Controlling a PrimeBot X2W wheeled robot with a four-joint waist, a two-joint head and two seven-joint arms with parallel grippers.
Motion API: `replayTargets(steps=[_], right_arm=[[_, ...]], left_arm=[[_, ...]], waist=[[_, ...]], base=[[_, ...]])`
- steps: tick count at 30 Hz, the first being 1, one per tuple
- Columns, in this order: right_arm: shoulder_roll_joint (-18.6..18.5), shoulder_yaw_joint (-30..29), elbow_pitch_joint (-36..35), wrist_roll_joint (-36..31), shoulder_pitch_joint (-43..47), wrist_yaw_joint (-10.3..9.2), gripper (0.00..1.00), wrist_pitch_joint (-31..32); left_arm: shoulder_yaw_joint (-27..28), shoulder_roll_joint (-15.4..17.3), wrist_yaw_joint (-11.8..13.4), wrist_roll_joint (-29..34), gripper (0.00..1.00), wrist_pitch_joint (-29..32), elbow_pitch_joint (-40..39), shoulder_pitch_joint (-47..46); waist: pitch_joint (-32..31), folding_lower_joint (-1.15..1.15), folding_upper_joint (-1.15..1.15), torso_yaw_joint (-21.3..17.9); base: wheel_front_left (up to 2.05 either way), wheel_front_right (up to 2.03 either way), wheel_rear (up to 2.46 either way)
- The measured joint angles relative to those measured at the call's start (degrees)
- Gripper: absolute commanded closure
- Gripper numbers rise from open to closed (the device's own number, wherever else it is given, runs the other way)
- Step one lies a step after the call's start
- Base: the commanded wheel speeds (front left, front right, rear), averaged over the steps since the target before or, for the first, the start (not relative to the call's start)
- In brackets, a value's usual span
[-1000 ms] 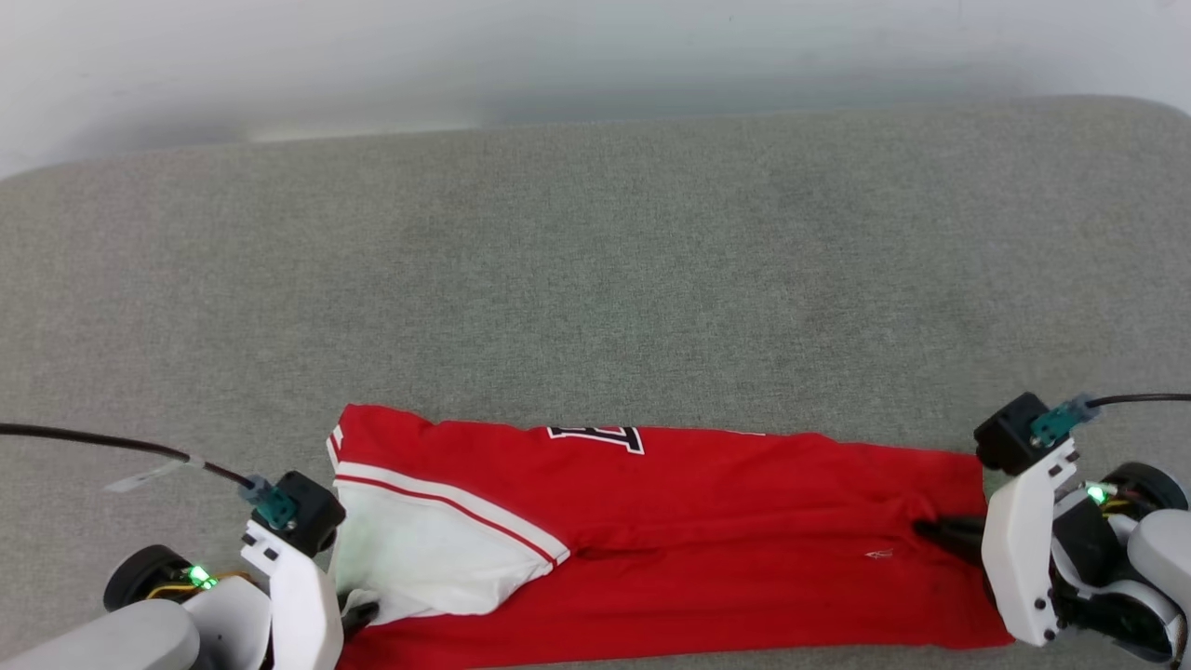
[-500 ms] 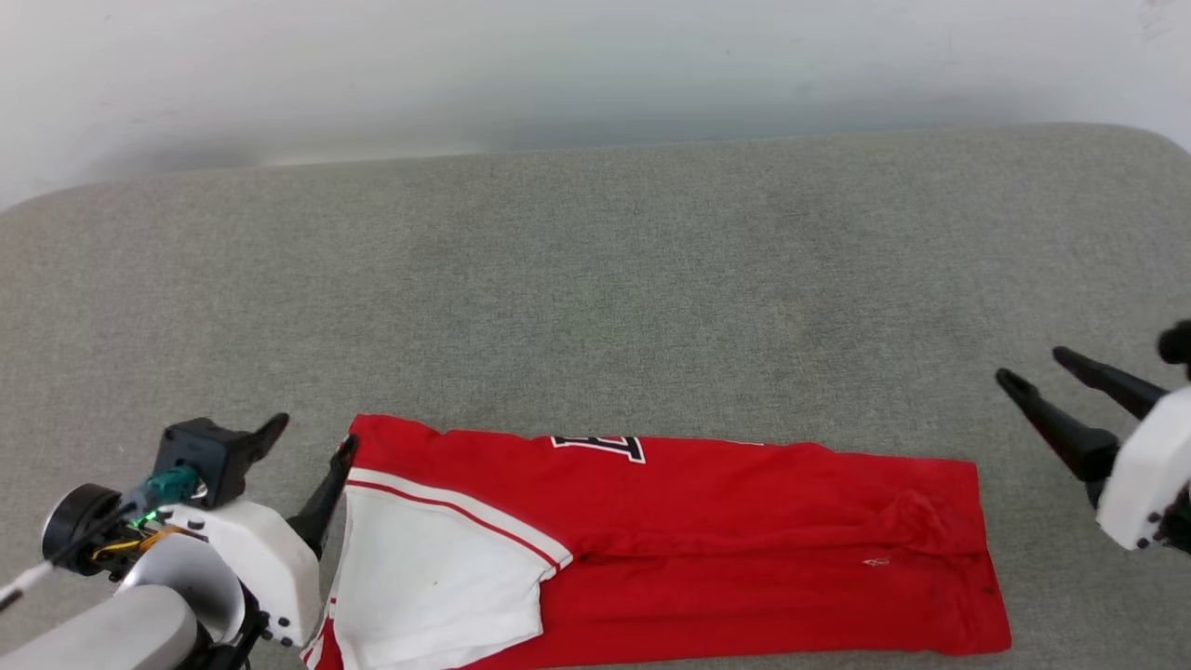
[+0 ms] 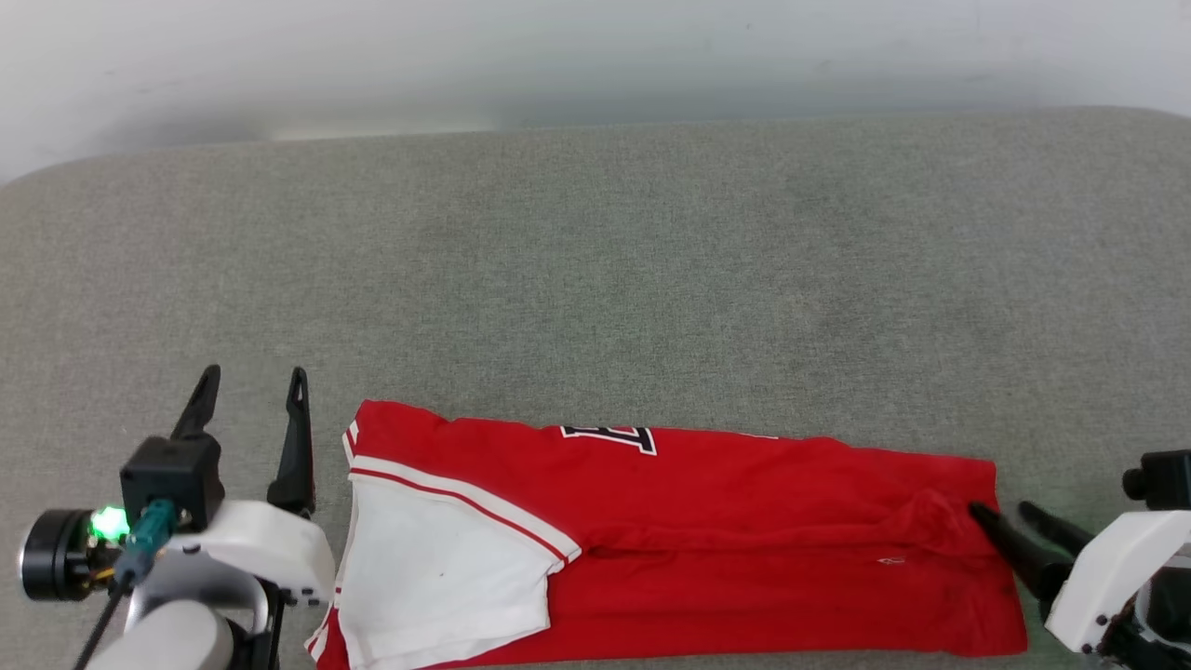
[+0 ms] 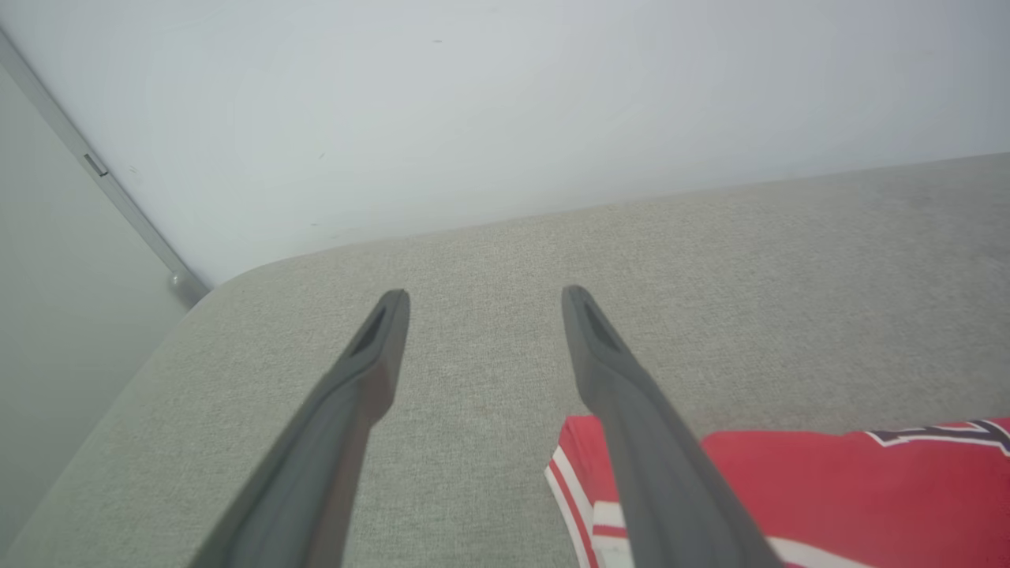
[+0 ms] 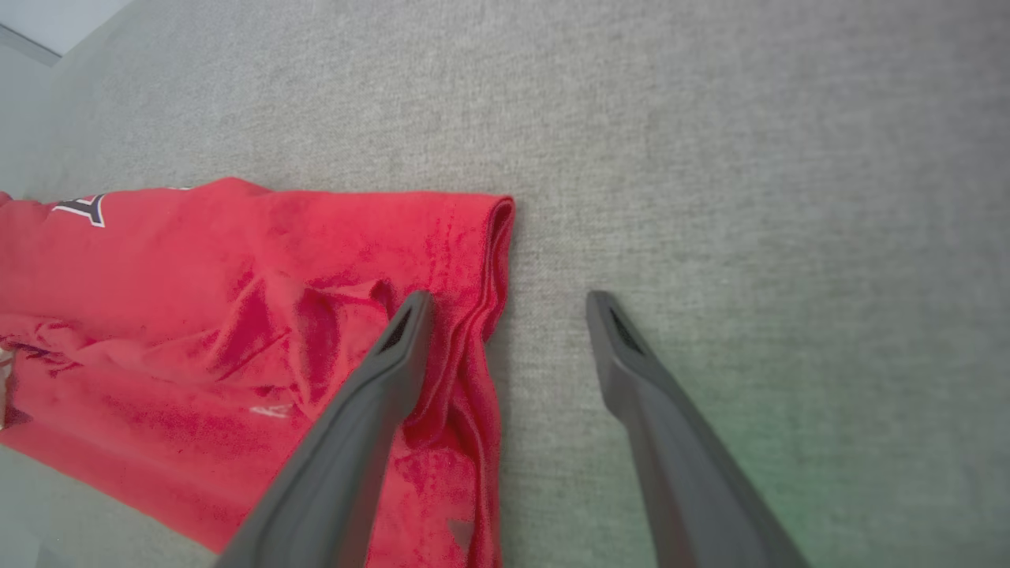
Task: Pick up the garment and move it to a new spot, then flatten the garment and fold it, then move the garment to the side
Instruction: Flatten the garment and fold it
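Note:
The garment [image 3: 707, 530], a red jersey with a white sleeve and striped trim, lies folded into a long band near the front edge of the grey surface; part of a black letter shows at its far edge. My left gripper [image 3: 253, 381] stands open just left of the collar end, clear of the cloth, with nothing between its fingers. The left wrist view shows the garment [image 4: 828, 489] under its right finger. My right gripper [image 3: 1000, 510] is open at the hem end, one finger over the bunched red edge [image 5: 473, 260], the other over bare surface.
The grey fabric-covered surface [image 3: 595, 279] stretches wide behind the garment, with a rounded far edge against a pale wall [image 3: 595, 56]. Its left corner and a wall strip [image 4: 118, 197] show in the left wrist view.
Both grippers have let go of the garment's ends and opened. The left one rose and swung to the collar's left; the right one pulled away and came back to the hem. The camera shifted slightly.

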Motion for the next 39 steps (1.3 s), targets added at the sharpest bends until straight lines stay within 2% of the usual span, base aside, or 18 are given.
replayTargets(steps=[4, 9, 17, 18, 19, 20, 24, 30, 39], right_arm=[[2.3, -0.8, -1.2, 3.6, 1.5, 0.00, 0.00, 3.4], [4.1, -0.7, -2.8, 6.9, 3.0, 0.01, 0.00, 7.0], [6.0, 0.1, -1.6, 5.8, 3.2, 0.02, 0.00, 8.4], [6.1, 0.2, -1.6, 5.4, 3.0, 0.02, 0.17, 8.4], [6.4, 0.3, -1.4, 4.9, 2.9, 0.01, 0.75, 8.3], [6.6, 0.3, -1.1, 4.5, 2.9, 0.01, 1.00, 7.9], [7.4, 0.7, -0.1, 3.2, 2.2, 0.02, 1.00, 7.4], [5.6, 0.1, -0.9, 1.8, 1.5, 0.07, 1.00, 8.3], [-3.2, -6.0, -0.8, -0.3, 0.9, 0.04, 1.00, 11.2]], left_arm=[[6.8, -4.7, 0.1, 6.9, 0.00, -0.1, -0.4, 5.8], [14.5, -11.2, -1.2, 15.8, 0.00, -0.1, -0.9, 11.5], [23.9, -20.9, -3.7, 28.1, 0.00, -0.1, -3.5, 18.8], [24.9, -22.2, -4.2, 29.0, 0.00, -0.1, -3.8, 19.7], [25.8, -23.4, -4.7, 30.1, 0.00, -0.1, -4.1, 20.4], [26.4, -24.3, -5.3, 31.0, 0.00, -0.1, -4.2, 21.0], [28.7, -27.9, -7.5, 34.5, 0.00, -0.1, -4.3, 22.9], [31.5, -31.7, -9.8, 38.5, 0.00, -0.1, -4.1, 24.9], [33.4, -34.2, -12.2, 42.2, 0.00, -0.1, -4.2, 27.3]], waist=[[0.8, 0.00, 0.00, 0.3], [1.1, 0.00, 0.00, 1.1], [0.8, -0.01, 0.00, 1.7], [0.7, -0.01, 0.00, 1.8], [0.7, -0.01, 0.00, 1.8], [0.6, -0.01, 0.00, 1.8], [0.2, 0.00, 0.00, 1.9], [-1.1, 0.00, 0.00, 2.0], [-2.9, 0.00, 0.00, 1.7]], base=[[0.00, 0.00, 0.00], [0.00, 0.00, 0.00], [0.00, 0.00, 0.00], [0.00, 0.00, 0.00], [0.00, 0.00, 0.00], [0.00, 0.00, 0.00], [0.00, 0.00, 0.00], [0.00, 0.00, 0.00], [0.00, 0.00, 0.00]])
